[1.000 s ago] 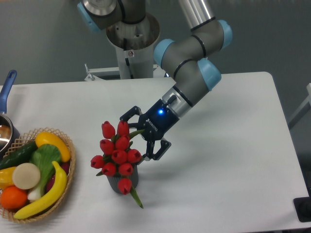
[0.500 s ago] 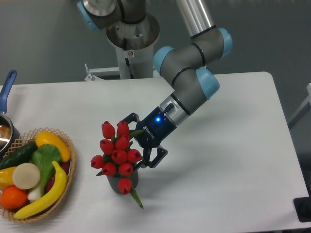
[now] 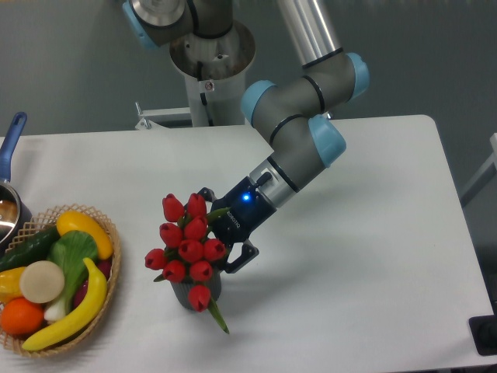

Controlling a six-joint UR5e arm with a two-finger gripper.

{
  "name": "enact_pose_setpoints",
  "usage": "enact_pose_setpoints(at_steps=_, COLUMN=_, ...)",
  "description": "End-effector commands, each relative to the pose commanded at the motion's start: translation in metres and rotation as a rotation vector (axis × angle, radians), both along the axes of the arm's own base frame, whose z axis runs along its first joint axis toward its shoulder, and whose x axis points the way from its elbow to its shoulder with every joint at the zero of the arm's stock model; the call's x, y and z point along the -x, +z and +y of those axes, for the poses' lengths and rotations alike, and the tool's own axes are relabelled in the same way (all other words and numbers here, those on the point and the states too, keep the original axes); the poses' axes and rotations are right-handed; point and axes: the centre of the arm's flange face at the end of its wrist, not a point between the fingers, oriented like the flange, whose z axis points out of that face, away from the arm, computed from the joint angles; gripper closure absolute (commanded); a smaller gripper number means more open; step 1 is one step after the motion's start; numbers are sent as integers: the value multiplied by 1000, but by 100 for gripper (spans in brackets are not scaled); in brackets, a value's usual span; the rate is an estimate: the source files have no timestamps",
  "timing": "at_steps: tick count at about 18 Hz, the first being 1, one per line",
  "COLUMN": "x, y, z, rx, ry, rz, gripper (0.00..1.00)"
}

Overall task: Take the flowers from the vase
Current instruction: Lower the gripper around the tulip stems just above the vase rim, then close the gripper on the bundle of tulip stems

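The flowers, a bunch of red tulip buds with green stems, stand in the vase, a short dark grey cylinder near the table's front centre. One bud and a leaf hang over the vase's front. My gripper reaches in from the right at bud height. Its dark fingers are spread open behind and beside the right side of the bunch. The fingertips are partly hidden by the buds, and I cannot tell whether they touch the stems.
A woven basket of fruit and vegetables sits at the front left, close to the vase. A metal pot with a blue handle stands at the left edge. The arm's base rises behind the table.
The gripper has moved left and slightly down, closing in on the right side of the bunch. The flowers and vase have not moved.
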Motion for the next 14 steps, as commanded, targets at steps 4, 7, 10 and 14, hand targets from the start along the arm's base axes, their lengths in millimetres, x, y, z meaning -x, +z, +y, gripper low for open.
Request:
enact_pose_setpoints(at_steps=4, x=2, y=2, z=-2, rx=-2, ry=5, rz=3, gripper=51)
enact_pose_setpoints(at_steps=7, x=2, y=10, z=-3, rx=-24, ry=6, rz=-5, gripper=51)
enact_pose_setpoints(at_steps=10, x=5, y=11, z=-5, rx=-15, ry=24, rz=-30, gripper=51)
enact_pose_setpoints(at_steps=14, x=1, y=45, z=-10, rx=-12, ry=60, rz=-49, gripper=51)
